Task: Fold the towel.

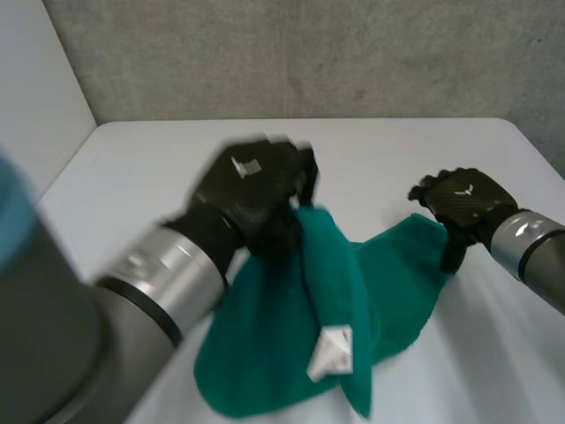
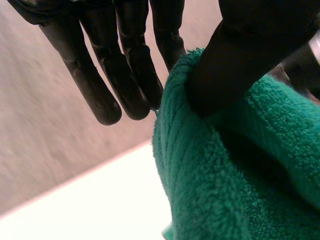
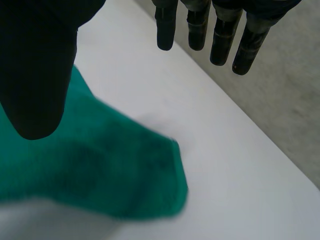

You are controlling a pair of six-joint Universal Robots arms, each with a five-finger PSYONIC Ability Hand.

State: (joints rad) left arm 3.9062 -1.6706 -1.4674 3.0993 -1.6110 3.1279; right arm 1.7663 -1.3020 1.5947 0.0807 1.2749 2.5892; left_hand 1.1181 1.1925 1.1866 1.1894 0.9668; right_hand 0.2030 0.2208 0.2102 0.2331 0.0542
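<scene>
A green towel [image 1: 274,336] lies partly on the white table [image 1: 371,150], with one part lifted off it. My left hand [image 1: 252,190] holds that raised part above the table's middle, and the cloth hangs down from it with a white label [image 1: 331,353] showing low on the fold. In the left wrist view the thumb presses the towel's edge [image 2: 225,190] against the fingers [image 2: 95,85]. My right hand [image 1: 463,203] hovers open beside the towel's far right corner. In the right wrist view that corner [image 3: 100,170] lies flat under the thumb [image 3: 35,75], which does not touch it.
A grey wall [image 1: 309,53] runs behind the table's far edge, and a pale wall stands to the left. Bare table surface [image 3: 225,190] stretches beyond the towel's corner toward the wall.
</scene>
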